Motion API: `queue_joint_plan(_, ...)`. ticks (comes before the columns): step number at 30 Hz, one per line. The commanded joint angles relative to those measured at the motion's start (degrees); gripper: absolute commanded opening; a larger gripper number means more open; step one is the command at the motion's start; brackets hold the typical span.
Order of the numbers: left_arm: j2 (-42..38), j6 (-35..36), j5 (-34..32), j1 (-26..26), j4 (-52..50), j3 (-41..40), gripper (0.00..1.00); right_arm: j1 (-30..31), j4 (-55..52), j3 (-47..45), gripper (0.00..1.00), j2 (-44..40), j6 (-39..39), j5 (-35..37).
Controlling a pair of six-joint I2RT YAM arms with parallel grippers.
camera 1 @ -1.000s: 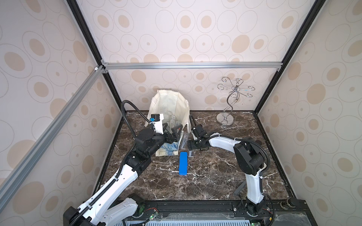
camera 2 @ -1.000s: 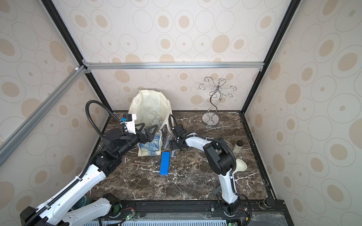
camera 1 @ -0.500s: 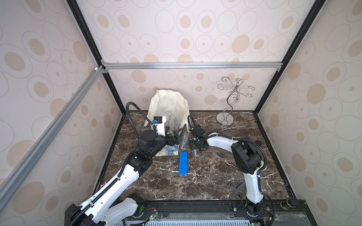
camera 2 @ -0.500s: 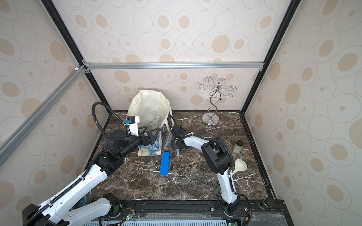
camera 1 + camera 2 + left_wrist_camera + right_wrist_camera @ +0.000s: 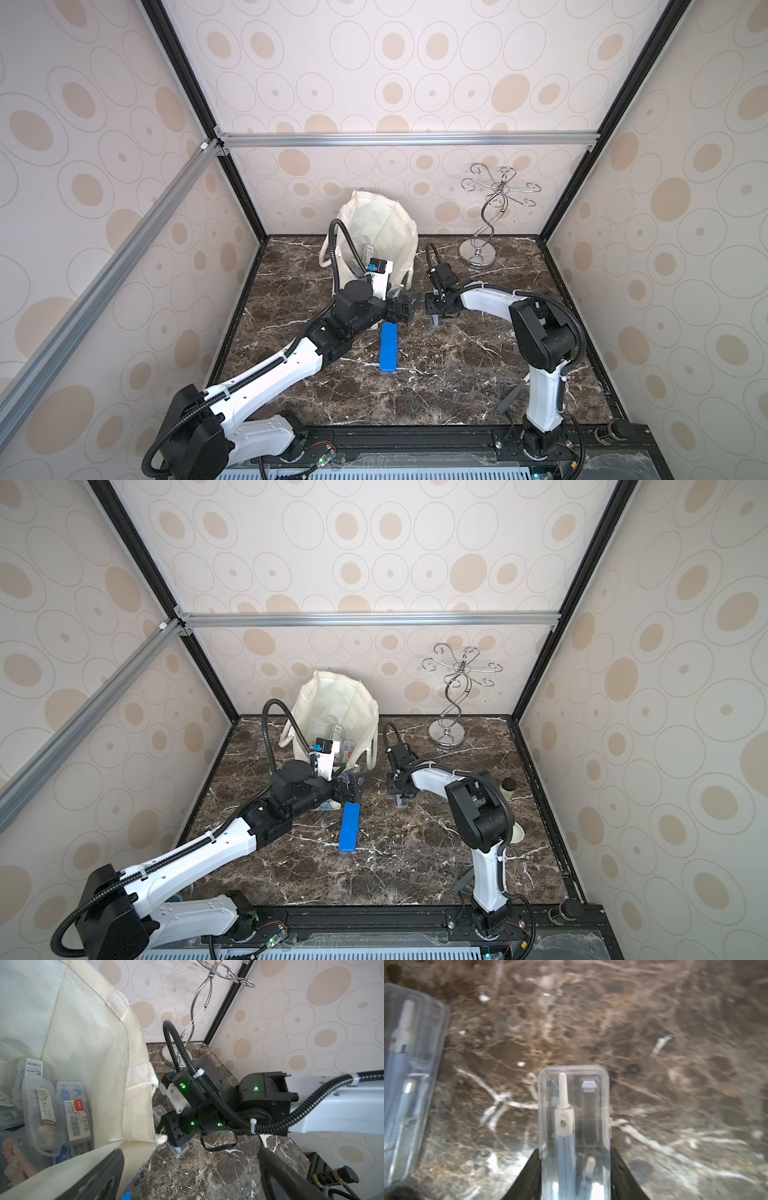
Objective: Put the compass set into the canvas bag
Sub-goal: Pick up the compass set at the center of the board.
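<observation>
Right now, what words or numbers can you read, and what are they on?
"M&G": red patch on the white label of a clear case in the canvas bag.
"套装勿拆", likely: same label, beside its barcode.
Other labels in the bag: too small to read.

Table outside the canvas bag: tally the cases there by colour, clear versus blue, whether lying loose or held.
Clear compass cases: 2 (held case between the fingers of the right gripper; loose case lying beside it)
Blue case: 1
Total: 3
</observation>
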Motion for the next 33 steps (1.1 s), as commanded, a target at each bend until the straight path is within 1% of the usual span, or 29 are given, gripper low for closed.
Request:
queue_joint_plan(1,2.26,1.98,-1.53,-1.62,0.59,3.67,1.0,-1.62,-0.31,-2.51,0.4,-3.99,1.04,-2.49)
queue_joint_plan(6,3.53,2.68,-4.13,-3.05,0.34,5.5,1.0,-2.98,-0.17,-3.6,0.4,-8.87,0.31,-3.76)
queue_joint_plan(12,0.98,3.43,-5.37,-3.13,1.39,6.15,1.0,-3.24,-1.05,-3.56,0.4,-13.35,-0.41,-4.66)
queue_joint_plan(20,-2.1,5.65,-7.89,-3.85,-0.71,8.03,1.0,-3.27,-2.13,-3.91,0.41,-17.85,-0.86,-4.53)
queue_joint_plan(24,-0.64,7.4,-10.52,-6.47,-0.41,8.68,1.0,-3.4,-2.99,-4.17,0.41,-20.74,-1.24,-3.62)
queue_joint_plan(31,5.47,9.94,-11.25,-13.19,3.29,11.25,1.0,-4.0,-5.42,-3.68,0.41,-27.56,-2.2,-3.72)
queue_joint_plan(33,7.17,9.99,-11.62,-14.11,4.41,11.96,1.0,-4.38,-5.8,-3.77,0.41,-30.0,-2.42,-4.23)
